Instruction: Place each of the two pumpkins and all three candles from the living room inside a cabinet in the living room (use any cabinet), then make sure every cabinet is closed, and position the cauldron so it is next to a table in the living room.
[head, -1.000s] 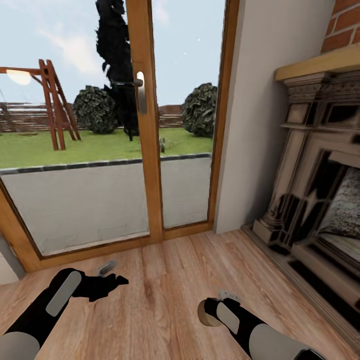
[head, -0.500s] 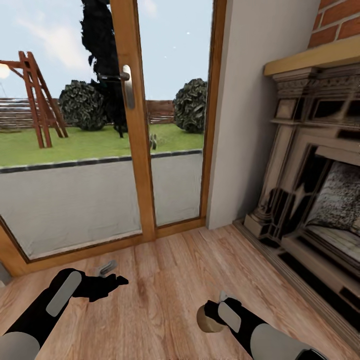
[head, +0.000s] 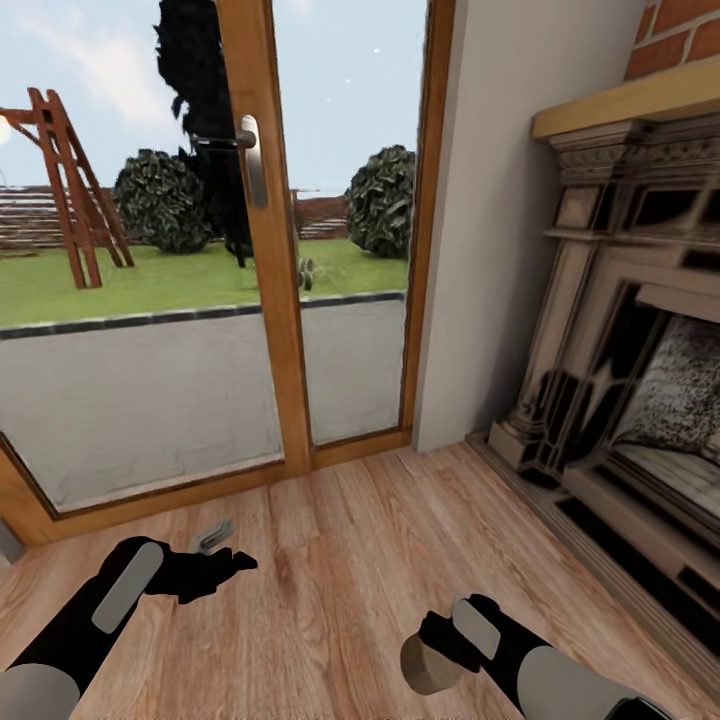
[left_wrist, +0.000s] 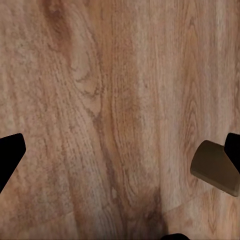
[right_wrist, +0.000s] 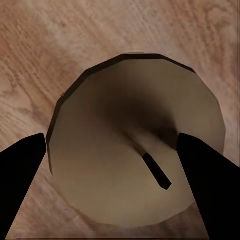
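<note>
- At the far left of my head view, beyond the glass, a red-brown wooden swing frame (head: 70, 190) stands on the green lawn (head: 130, 285), with a grey paved strip (head: 150, 390) between the grass and the house.
- My left end effector (head: 222, 567) hangs low over the light wood-plank floor (head: 340, 560), near the sill of the wooden-framed glass patio door (head: 262, 250). Its black fingers are spread apart and hold nothing; in my left wrist view the two fingertips (left_wrist: 9, 156) sit at opposite edges with bare planks between them.
- Just beside that end effector, towards the door, a small grey flat piece (head: 212, 536) shows above the floor; I cannot tell what it is.
- The door's silver lever handle (head: 247, 160) sits on the central wooden post, and two dark round bushes (head: 385, 200) stand outside behind it.
- Further right and nearer to me, my right end effector (head: 440, 650) is closed around a short, stubby beige-grey cylindrical candle (head: 428, 664), held clear above the floor and well apart from my left end effector. In my right wrist view the candle's round top with its small dark wick (right_wrist: 156, 174) sits between my two black fingers (right_wrist: 207, 175), which press its sides.
- The same candle shows at the edge of my left wrist view (left_wrist: 214, 167).
- A plain pale wall (head: 500, 230) separates the door from the fireplace.
- At the far right, an ornate carved stone fireplace surround (head: 600, 330) stands under a light wooden mantel shelf (head: 630, 105), with red brick (head: 680, 40) above it.
</note>
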